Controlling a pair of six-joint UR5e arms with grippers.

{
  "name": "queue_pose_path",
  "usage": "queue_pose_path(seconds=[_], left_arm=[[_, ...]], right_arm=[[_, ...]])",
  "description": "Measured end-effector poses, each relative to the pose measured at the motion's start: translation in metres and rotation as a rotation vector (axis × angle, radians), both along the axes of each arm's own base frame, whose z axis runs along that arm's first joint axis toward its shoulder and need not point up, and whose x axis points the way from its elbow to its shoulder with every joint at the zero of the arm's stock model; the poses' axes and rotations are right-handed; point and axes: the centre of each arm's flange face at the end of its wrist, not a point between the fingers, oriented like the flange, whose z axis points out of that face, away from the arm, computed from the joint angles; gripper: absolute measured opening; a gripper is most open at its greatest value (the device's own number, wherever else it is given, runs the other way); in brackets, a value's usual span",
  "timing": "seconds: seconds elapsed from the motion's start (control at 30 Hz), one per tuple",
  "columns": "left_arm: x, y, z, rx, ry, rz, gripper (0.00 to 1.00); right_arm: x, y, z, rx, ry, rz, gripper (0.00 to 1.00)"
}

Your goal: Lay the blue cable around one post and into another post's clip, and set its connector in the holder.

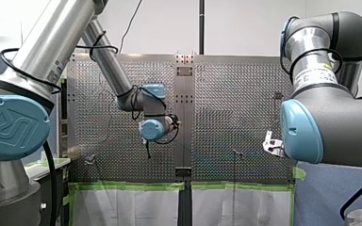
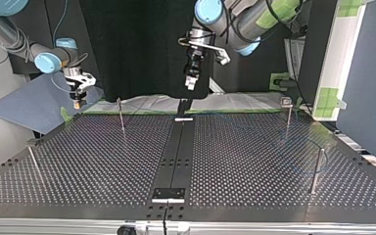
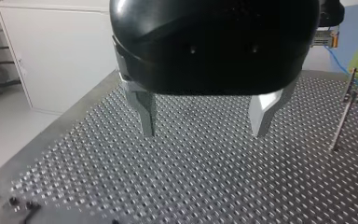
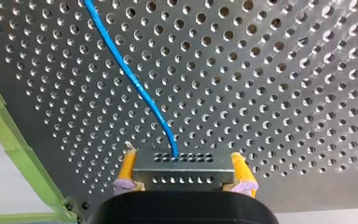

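In the right wrist view, our right claw [image 4: 183, 159] is closed on the connector [image 4: 182, 173], a small rectangular block of brushed metal with two rows of tiny holes, pressed between the yellow pads [image 4: 128, 164]. The blue cable [image 4: 135, 84] leaves its face, thin, smooth and gently bent. It runs over the table [image 4: 284, 70], a grey metal sheet full of round holes, with green tape [image 4: 9, 140] at its edge.

In the left wrist view, our left claw [image 3: 204, 131] is open: its two flat metal fingers stand apart above the table with nothing between them. Beside it stand thin steel posts [image 3: 341, 126], and the cable passes near them; whether it goes around one we cannot tell.

In the top view, both claws hang by the far edge of the table, well apart, and a dark strip [image 2: 178, 152] divides the table in the middle.

In the front view, our left arm [image 1: 108, 61] reaches to the middle of the table and our right arm [image 1: 330, 117] is at its right edge.

We judge the task to be near its beginning: the connector is in the claw, but the turn around a post, the clip and the holder are all left to do
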Motion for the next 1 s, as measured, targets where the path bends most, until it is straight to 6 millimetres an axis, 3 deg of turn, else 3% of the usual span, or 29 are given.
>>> queue_pose_path(seconds=[0.47, 1.0], left_arm=[[-0.034, 0.03, -0.032, 0.037, 0.068, -0.005, 1.0], [-0.068, 0.057, -0.055, 0.039, 0.073, -0.05, 1.0]], right_arm=[[0.002, 0.0, 0.001, -0.007, -0.002, 0.011, 0.02], [0.002, -0.003, 0.003, -0.024, 0.016, 0.019, 0.02]])
